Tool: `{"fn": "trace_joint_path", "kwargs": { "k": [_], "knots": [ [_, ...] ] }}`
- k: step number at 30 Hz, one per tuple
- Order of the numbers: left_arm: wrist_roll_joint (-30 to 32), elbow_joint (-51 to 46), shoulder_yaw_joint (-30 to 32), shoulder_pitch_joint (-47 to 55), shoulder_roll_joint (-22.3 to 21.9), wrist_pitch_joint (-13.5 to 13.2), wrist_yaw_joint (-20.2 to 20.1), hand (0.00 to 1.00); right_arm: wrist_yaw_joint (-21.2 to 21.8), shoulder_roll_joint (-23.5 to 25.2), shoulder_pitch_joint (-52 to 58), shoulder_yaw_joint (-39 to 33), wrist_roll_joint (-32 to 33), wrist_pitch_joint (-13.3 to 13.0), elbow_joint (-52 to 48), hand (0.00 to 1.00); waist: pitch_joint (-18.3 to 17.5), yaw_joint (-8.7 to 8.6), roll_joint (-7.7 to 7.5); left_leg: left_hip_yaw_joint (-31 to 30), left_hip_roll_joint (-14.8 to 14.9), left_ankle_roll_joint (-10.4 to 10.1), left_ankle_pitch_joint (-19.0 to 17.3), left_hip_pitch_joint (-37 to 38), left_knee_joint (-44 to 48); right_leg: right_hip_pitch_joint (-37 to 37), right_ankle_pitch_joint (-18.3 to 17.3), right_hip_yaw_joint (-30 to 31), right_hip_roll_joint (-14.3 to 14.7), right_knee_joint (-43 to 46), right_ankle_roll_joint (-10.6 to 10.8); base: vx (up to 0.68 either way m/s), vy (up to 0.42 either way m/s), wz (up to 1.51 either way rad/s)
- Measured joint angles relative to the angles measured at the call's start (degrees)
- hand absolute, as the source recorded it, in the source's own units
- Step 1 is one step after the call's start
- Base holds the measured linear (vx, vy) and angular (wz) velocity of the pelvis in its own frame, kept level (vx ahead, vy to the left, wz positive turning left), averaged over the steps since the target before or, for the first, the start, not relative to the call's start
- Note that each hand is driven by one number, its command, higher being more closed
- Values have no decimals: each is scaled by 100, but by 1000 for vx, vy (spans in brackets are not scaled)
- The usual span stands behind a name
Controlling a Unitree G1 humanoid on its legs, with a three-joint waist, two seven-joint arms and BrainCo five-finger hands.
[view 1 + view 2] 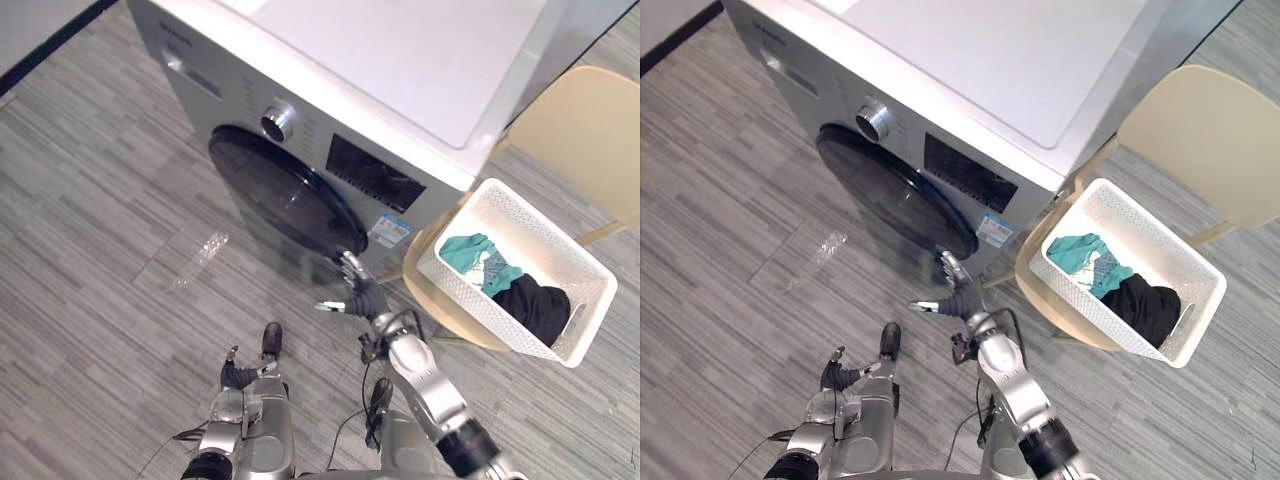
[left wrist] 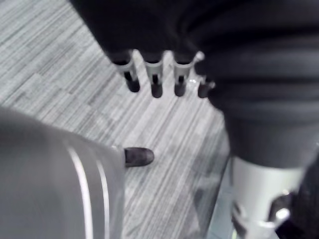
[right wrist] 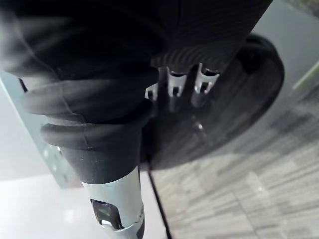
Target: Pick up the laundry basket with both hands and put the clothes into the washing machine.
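Observation:
The white perforated laundry basket point(image 1: 590, 265) sits on a beige chair point(image 1: 590, 130) to the right of the washing machine point(image 1: 400, 60). Inside it lie a teal garment point(image 1: 472, 255) and a black one point(image 1: 535, 305). The machine's round dark door point(image 1: 280, 195) is closed. My right hand point(image 1: 362, 295) is raised at the door's lower right edge with its fingers spread, holding nothing; its fingers point(image 3: 172, 89) point at the dark glass. My left hand point(image 1: 240, 375) hangs low close to my body, its fingers point(image 2: 155, 82) relaxed above the floor.
The chair stands tight against the machine's right side. A silver knob point(image 1: 277, 122) and a dark display panel point(image 1: 375, 175) sit above the door. Grey striped flooring point(image 1: 90, 200) spreads out to the left and in front of the machine.

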Motion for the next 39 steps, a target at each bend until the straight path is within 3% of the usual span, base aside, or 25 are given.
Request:
{"fn": "trace_joint_path", "kwargs": {
  "k": [6,10,16,18,21,25,30,31,36,37,38,39],
  "knots": [
    [66,1,0,27,7,18,2,0,-94,-34,342,-193,-418,2,-61,0,-26,-51,0,120,102,-41,-31,43,-3,-37,20,136,81,-31,-27,-18,-18,-11],
    [151,-23,-6,23,4,49,30,0,-423,74,206,-489,-819,9,-55,0,-25,-39,2,121,102,-42,-32,-18,2,-123,30,154,78,-13,-44,-46,0,-2],
    [168,-186,-77,8,-9,75,166,0,-1067,380,-887,-831,-1074,94,632,0,-5,-7,32,80,88,-39,-29,-256,126,-315,73,156,67,73,-49,-23,-4,2],
    [167,-286,-108,-10,-46,75,181,0,-1194,461,-1274,-892,-1133,133,852,0,79,2,109,41,84,-38,-28,-300,156,-322,74,133,70,88,-50,-23,-11,7],
    [159,-544,-106,-57,-189,72,297,0,-1462,473,-1902,-1263,-1267,312,1146,0,233,161,335,-25,81,-13,-44,-464,257,-439,70,103,77,169,-52,-31,-7,6],
    [142,-774,-101,-138,-209,73,394,0,-1743,439,-2899,-1887,-1415,529,1627,0,523,271,424,-56,80,5,-15,-700,310,-677,78,90,73,284,-37,-33,-7,2],
    [38,-1176,-115,-306,-228,41,502,0,-1815,464,-3888,-1958,-1535,788,2380,0,755,339,575,-203,66,26,92,-1121,307,-993,168,-37,87,252,-17,-9,-8,12],
    [13,-1202,-110,-380,-224,34,525,0,-2112,513,-3978,-1987,-1612,756,2435,0,795,421,623,-224,76,24,118,-1210,305,-1049,218,-50,111,206,-27,0,0,0],
    [-76,-1447,-301,-578,-224,-40,626,0,-2645,599,-4548,-2272,-1763,648,2672,0,898,411,811,-351,93,26,136,-1569,180,-1250,464,-199,169,-109,8,-68,24,4],
    [-76,-1460,-387,-652,-222,-52,626,0,-2724,608,-4732,-2423,-1797,628,2793,0,915,410,843,-302,67,-249,-69,-1644,98,-1288,503,-206,133,-234,-17,-172,146,34],
    [-79,-1462,-470,-849,-245,-55,630,0,-2790,550,-4978,-2629,-1805,596,2884,0,945,316,701,-283,-180,-65,-137,-2077,1016,-1376,540,-237,-128,-497,-33,-158,166,15],
    [-81,-1456,-470,-920,-356,-57,636,0,-2746,436,-5182,-2655,-1788,606,2974,0,1015,382,750,-369,-248,238,-451,-2345,2257,-1429,536,-208,-151,-588,48,-116,179,-32]
  ]
}}
